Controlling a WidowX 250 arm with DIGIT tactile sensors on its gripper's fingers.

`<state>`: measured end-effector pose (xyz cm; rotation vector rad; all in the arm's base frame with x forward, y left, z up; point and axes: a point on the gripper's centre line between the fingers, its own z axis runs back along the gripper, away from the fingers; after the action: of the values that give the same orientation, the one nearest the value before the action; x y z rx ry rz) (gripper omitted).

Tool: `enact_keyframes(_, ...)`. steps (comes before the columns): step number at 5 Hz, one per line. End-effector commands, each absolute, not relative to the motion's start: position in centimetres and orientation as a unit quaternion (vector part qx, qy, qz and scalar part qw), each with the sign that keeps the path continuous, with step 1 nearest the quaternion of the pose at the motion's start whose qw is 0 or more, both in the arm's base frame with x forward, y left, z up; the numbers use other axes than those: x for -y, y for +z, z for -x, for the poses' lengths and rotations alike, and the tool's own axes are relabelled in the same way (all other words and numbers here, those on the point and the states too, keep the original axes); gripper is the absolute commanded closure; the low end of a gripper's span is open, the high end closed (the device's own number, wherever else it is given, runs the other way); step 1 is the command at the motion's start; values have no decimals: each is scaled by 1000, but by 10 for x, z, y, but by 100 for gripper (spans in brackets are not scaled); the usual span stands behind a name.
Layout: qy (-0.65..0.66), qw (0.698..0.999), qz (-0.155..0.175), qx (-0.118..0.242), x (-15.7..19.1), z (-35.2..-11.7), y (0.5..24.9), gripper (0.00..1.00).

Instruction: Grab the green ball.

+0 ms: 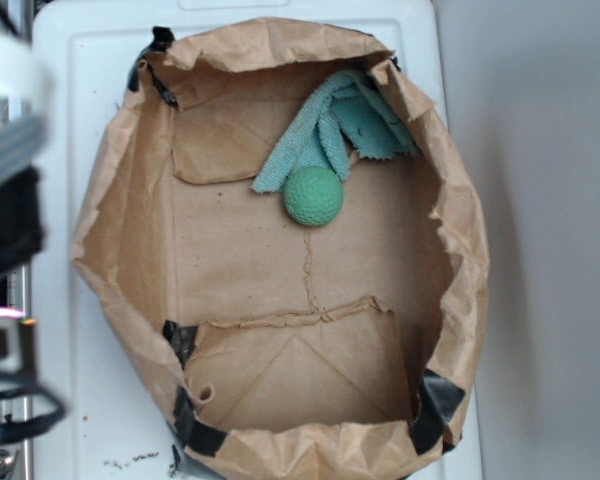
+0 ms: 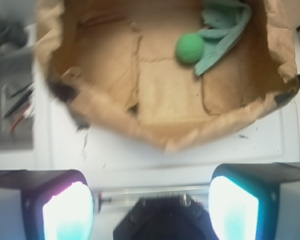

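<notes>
The green ball (image 1: 313, 196) rests inside the paper bag (image 1: 120, 230), touching the teal cloth (image 1: 345, 125).

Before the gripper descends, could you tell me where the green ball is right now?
In the exterior view the green ball lies on the floor of the brown paper bag, toward its upper middle, touching the lower edge of the teal cloth.

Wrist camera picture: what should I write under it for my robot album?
Open gripper looks down at a green ball beside a teal cloth in a brown paper bag.
</notes>
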<state>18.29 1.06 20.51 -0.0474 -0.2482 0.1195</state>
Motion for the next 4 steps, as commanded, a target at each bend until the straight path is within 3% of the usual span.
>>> enact_keyframes(1, 104, 981, -7, 163, -13, -226, 189, 0)
enact_keyframes(4, 259, 947, -6, 192, -38, -269, 162, 0)
